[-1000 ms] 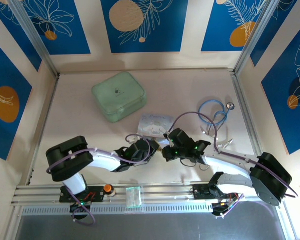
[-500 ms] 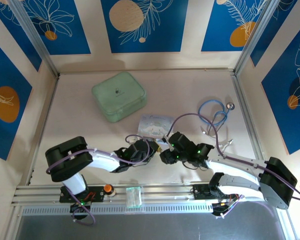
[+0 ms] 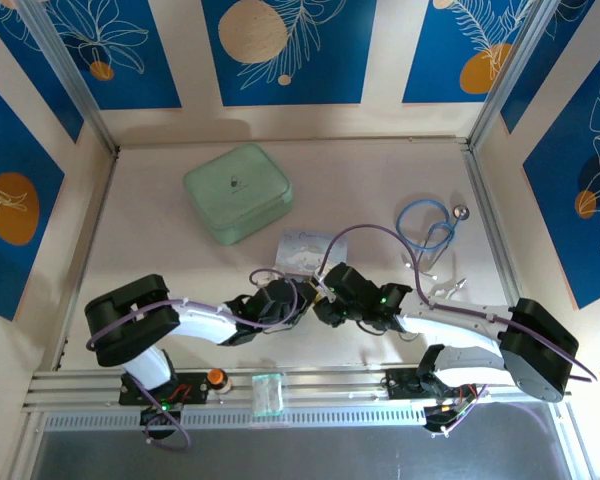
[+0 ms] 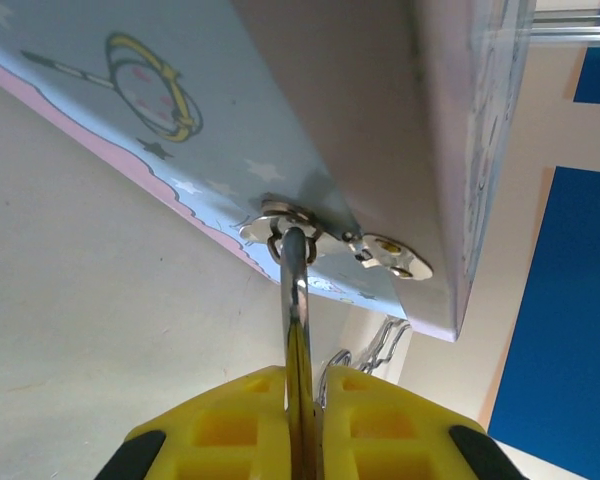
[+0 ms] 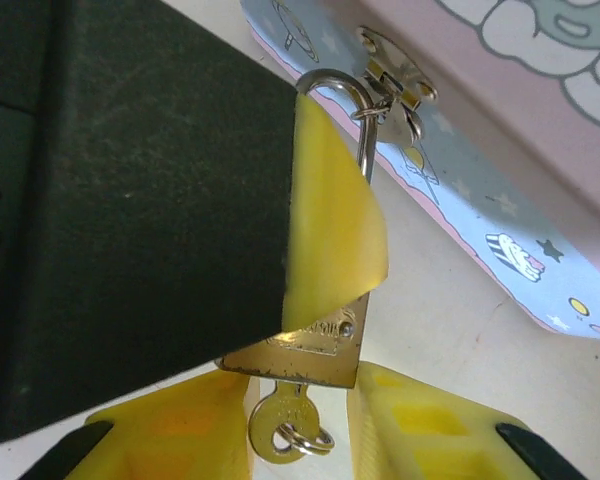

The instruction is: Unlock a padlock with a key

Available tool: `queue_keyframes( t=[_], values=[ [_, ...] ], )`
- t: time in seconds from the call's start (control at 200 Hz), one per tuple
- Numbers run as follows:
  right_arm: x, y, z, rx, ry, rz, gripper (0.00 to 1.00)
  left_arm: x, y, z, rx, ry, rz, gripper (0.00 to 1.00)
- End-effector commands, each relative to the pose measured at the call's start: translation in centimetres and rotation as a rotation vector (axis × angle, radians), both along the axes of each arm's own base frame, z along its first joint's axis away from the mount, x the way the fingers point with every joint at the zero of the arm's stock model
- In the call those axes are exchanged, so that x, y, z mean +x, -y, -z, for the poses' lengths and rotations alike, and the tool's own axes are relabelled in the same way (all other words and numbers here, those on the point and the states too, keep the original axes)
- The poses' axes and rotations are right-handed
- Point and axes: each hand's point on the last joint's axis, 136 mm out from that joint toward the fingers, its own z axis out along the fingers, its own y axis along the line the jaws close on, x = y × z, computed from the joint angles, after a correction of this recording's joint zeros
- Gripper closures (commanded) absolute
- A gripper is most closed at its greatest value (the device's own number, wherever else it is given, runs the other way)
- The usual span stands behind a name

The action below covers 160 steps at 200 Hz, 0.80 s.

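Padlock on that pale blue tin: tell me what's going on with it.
The left claw is clamped on the small brass padlock with the silver shackle, which hangs through the metal hasp of the pale blue star-printed tin. The small pale metal key sits in its keyhole, with the right claw open either side of its head. Whether the shackle has released is hidden.

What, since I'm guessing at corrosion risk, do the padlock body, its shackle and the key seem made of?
Padlock body: brass by its look, dull yellow with stamped marks. Shackle: bright silvery metal, likely plated steel, mirror glints. Key: yellowish metal, perhaps brass, with a silvery ring.
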Motion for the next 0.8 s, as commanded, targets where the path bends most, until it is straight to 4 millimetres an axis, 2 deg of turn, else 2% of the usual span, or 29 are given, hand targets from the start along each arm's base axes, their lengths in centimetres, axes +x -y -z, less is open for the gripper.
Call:
queue_keyframes(
  t=[0.0,0.205,0.405,0.625,0.71,0.795],
  values=[
    [1.2,-1.4,-1.7,0.045,0.072,-0.013,0.79,0.3,0.7,-2.4,-0.073,0.032,0.008,1.0],
    [1.1,-1.1,-0.9,0.09,0.0,-0.006,0.89,0.2,0.6,-2.5,-0.082,0.03,0.01,1.0],
    [0.1,-1.9,-1.9,0.307,-0.167,-0.04,0.92,0.0,0.4,-2.3,-0.097,0.037,0.017,1.0],
    [-0.3,-1.5,-1.4,0.447,-0.331,0.01,0.92,-0.3,-0.3,-1.3,-0.056,0.041,0.023,1.0],
    [-0.3,-1.5,-1.3,0.459,-0.339,0.028,0.92,-0.4,-0.5,-0.7,-0.024,0.04,0.03,0.89],
    [-0.3,-1.6,-1.2,0.462,-0.349,0.038,0.92,-0.5,-0.5,-0.2,-0.004,0.032,0.036,0.89]
  ],
)
